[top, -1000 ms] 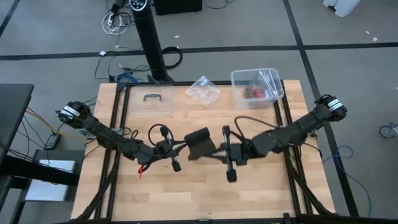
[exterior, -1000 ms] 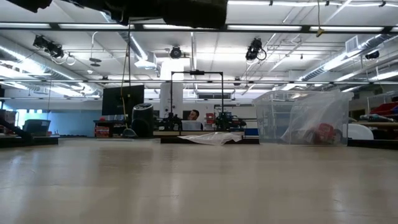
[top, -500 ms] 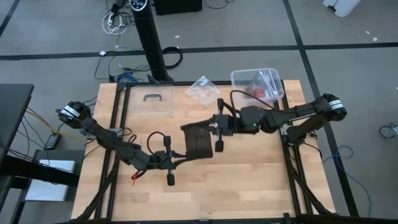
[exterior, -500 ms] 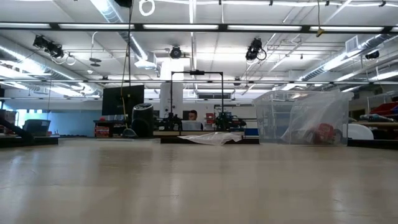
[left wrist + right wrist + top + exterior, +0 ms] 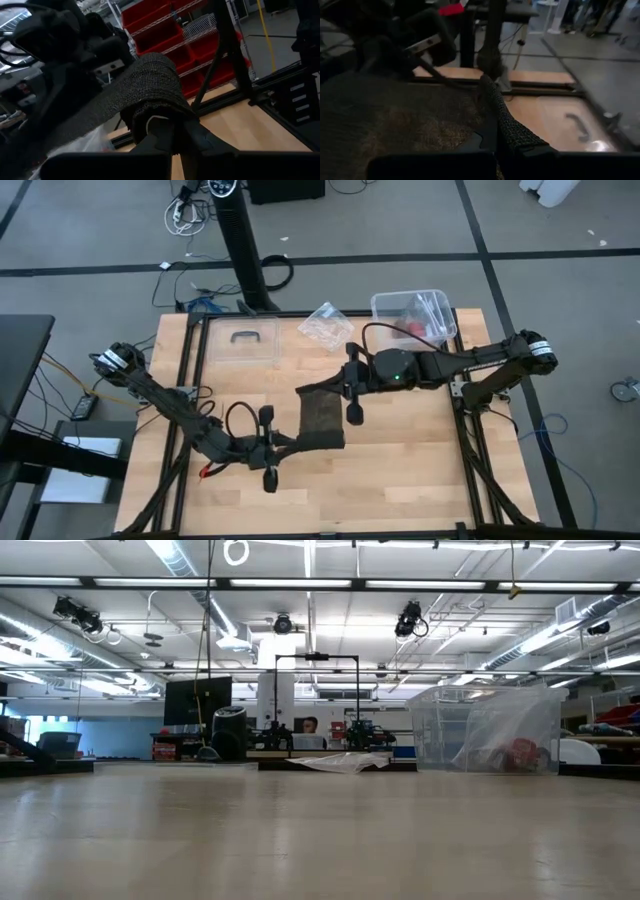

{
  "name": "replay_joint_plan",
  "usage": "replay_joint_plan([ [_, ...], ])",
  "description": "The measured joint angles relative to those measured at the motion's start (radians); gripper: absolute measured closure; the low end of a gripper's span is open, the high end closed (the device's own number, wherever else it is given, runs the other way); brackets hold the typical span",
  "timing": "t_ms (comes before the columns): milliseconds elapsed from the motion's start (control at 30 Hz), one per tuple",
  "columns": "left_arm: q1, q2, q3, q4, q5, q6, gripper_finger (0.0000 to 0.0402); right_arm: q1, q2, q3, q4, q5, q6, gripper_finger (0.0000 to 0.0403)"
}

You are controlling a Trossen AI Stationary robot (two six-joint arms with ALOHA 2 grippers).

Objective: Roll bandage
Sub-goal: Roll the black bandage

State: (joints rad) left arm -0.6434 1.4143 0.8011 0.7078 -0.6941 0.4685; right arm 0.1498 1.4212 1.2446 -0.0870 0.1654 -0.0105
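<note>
The black bandage (image 5: 322,420) hangs as a short strip between my two grippers above the table's middle. Its near end is wound into a roll (image 5: 152,82); its flat part (image 5: 385,125) runs to the far end. My left gripper (image 5: 293,445) is shut on the rolled near end. My right gripper (image 5: 332,390) is shut on the far end. Neither gripper nor the bandage shows in the low view. My left gripper pinches the bandage's rolled near end (image 5: 150,117) between its two fingers, coming level from the table's left. The roll stands out past the fingertips, and the strip leads off it toward my other gripper. It is clear of the table. My right gripper pinches the bandage's far end at its side edge (image 5: 496,107) between its two fingers, coming level from the table's right. The flat strip spreads out beyond the fingers toward the left gripper, lifted clear of the table.
A clear plastic box (image 5: 412,320) holding red things stands at the far right; it also shows in the low view (image 5: 490,730). A clear wrapper (image 5: 327,325) and a clear lid (image 5: 243,340) lie along the far edge. Black frame rails run down both sides of the table.
My right gripper has gone toward the far edge and a little left with the bandage's far end. My left gripper has gone toward the near edge with the rolled end. The strip between them has drawn out longer.
</note>
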Motion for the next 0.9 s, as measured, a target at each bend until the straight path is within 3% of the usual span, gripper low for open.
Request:
replay_joint_plan([
  [167, 0.000, 0.000, 0.006, -0.001, 0.000, -0.005, 0.0383, 0.004, 0.000, 0.000, -0.045, -0.009, 0.018, 0.0357],
  [600, -0.005, 0.000, 0.006, -0.031, 0.000, -0.054, 0.0383, 0.026, -0.011, -0.001, -0.044, -0.010, 0.007, 0.0172],
  [767, -0.015, -0.001, 0.006, -0.020, 0.000, -0.054, 0.0383, 0.026, -0.052, -0.001, -0.062, -0.010, -0.042, 0.0138],
  [900, -0.022, -0.001, 0.006, -0.016, -0.011, -0.058, 0.0383, 0.028, -0.126, -0.001, -0.208, 0.022, -0.058, 0.0130],
])
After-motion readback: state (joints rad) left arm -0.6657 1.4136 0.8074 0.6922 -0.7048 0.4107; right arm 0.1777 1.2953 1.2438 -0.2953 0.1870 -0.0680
